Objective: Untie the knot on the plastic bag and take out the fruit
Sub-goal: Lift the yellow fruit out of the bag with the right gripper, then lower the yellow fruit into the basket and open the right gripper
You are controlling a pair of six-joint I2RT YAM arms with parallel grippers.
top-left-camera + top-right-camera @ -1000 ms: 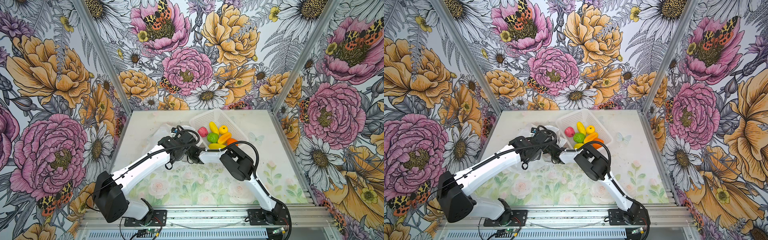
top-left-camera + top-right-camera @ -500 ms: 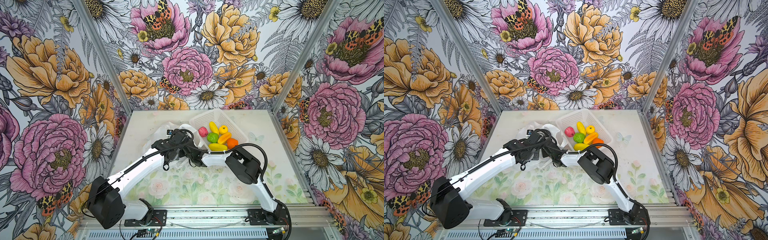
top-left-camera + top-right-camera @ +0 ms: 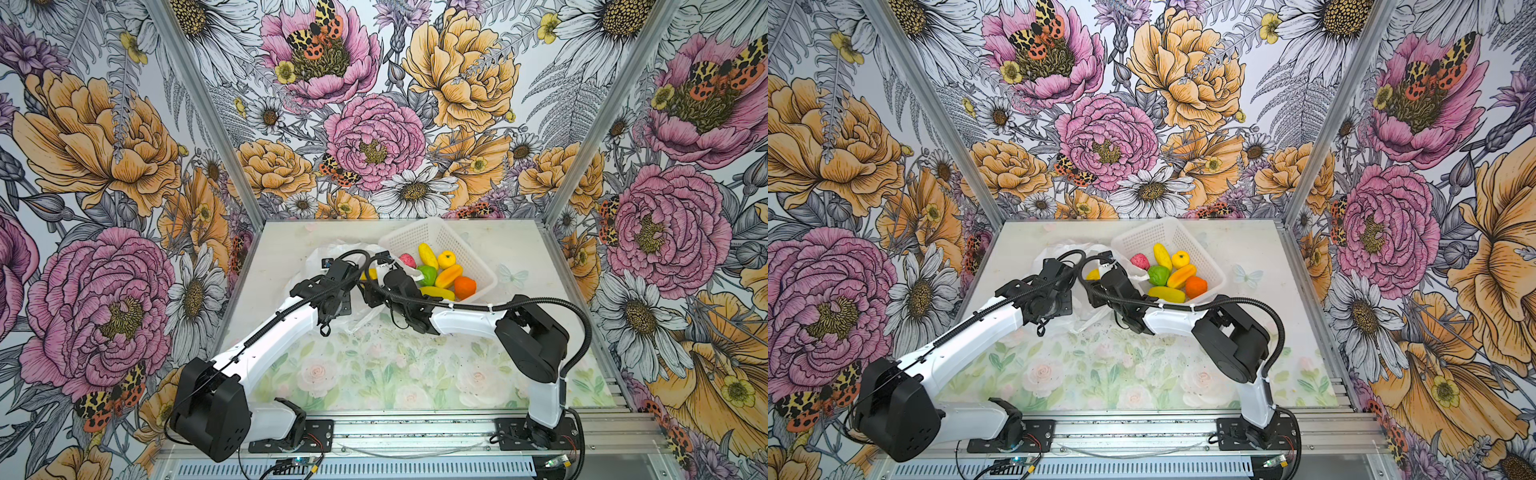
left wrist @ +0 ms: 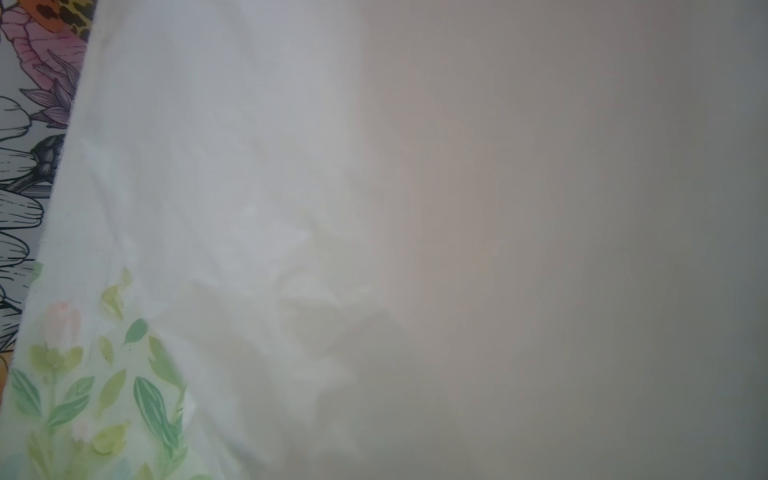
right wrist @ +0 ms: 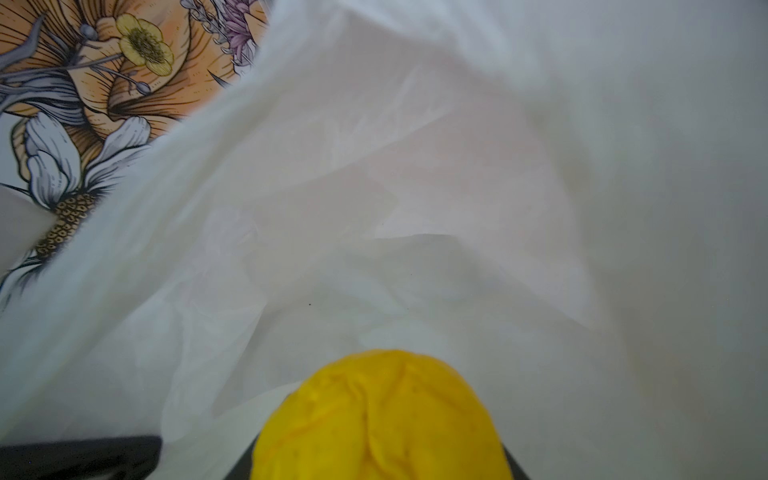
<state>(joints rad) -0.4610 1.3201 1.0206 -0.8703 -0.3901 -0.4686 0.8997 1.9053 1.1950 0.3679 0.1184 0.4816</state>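
Note:
The thin white plastic bag (image 3: 328, 251) lies crumpled at the middle back, left of the basket. My right gripper (image 3: 376, 279) reaches into its mouth. In the right wrist view it (image 5: 382, 440) is shut on a yellow fruit (image 5: 382, 415), with bag film (image 5: 374, 187) tented over it. That fruit (image 3: 1093, 274) shows in both top views. My left wrist (image 3: 332, 291) sits over the bag with its jaws hidden. Bag film (image 4: 457, 208) covers its camera, and the gripper seems shut on the raised film. The knot is out of view.
A white lattice basket (image 3: 415, 228) stands at the back right, touching the bag. It holds several fruits: pink-red (image 3: 407, 261), green (image 3: 427, 274), orange (image 3: 464, 287) and yellow ones. The right elbow (image 3: 528, 336) juts out over the floral mat (image 3: 374, 374).
My right gripper rose and closed on the yellow fruit. The left wrist sank a little with the bag film.

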